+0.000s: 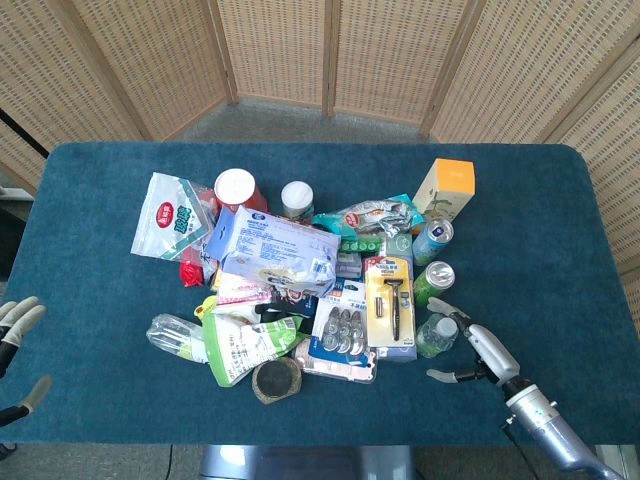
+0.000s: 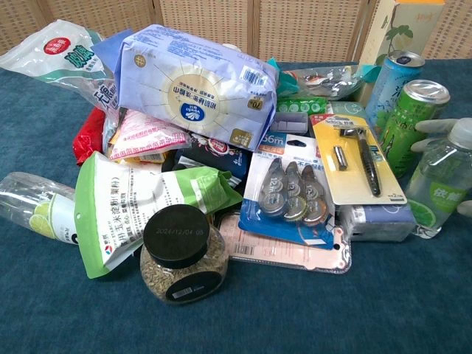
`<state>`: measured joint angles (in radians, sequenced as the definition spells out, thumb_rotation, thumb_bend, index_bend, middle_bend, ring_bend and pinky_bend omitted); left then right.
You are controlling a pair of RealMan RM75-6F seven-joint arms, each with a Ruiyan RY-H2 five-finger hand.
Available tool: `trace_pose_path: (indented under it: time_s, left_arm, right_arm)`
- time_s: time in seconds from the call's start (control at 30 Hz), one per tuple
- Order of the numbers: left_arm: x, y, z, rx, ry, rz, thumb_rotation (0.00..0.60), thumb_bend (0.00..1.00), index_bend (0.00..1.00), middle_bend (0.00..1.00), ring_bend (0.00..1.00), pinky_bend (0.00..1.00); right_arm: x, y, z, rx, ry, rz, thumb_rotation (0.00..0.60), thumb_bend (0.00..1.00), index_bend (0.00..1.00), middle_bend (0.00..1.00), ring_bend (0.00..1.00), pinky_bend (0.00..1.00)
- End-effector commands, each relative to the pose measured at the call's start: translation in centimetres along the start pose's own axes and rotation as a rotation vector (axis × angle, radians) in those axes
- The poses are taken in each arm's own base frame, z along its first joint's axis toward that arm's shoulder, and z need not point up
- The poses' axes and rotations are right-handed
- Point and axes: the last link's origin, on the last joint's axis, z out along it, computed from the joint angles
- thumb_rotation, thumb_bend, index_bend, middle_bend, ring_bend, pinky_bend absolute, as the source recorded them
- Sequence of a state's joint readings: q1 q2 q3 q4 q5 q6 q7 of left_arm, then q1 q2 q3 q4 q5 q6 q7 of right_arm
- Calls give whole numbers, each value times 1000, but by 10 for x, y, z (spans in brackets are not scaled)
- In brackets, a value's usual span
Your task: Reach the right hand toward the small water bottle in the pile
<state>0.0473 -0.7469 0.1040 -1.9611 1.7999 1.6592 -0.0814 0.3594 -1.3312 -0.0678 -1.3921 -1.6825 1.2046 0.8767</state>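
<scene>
The small clear water bottle (image 1: 436, 336) with a white cap and green label stands at the right edge of the pile, also at the right edge of the chest view as the water bottle (image 2: 442, 188). My right hand (image 1: 472, 349) is open just right of it, fingers spread toward the bottle and close to its cap, thumb low near its base. In the chest view only the fingertips (image 2: 434, 125) show behind the bottle's cap. My left hand (image 1: 14, 345) sits open at the far left table edge, far from the pile.
Green can (image 1: 433, 281) and blue can (image 1: 433, 240) stand just behind the bottle. A razor pack (image 1: 390, 305) and correction-tape pack (image 1: 343, 335) lie to its left. An orange-topped box (image 1: 445, 190), tissue pack (image 1: 278, 250), black-lidded jar (image 1: 276, 379) and lying bottle (image 1: 176, 336) fill the pile.
</scene>
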Motion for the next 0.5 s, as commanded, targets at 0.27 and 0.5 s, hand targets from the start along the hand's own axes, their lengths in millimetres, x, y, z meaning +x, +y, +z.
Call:
trace_pose_path:
  time_s: [0.27,0.5]
  left_arm:
    - [2,-9,-10,37,13,-4,600,406,0,0,0,0]
    - [-3,-9,-5,28,2,-14,600,404,0,0,0,0]
  right_arm:
    - [17,8,13,23,137,31,600,148,774,1000,1000,1000]
    - [44,4,-4,39,223,19,600,222,791,1000,1000,1000]
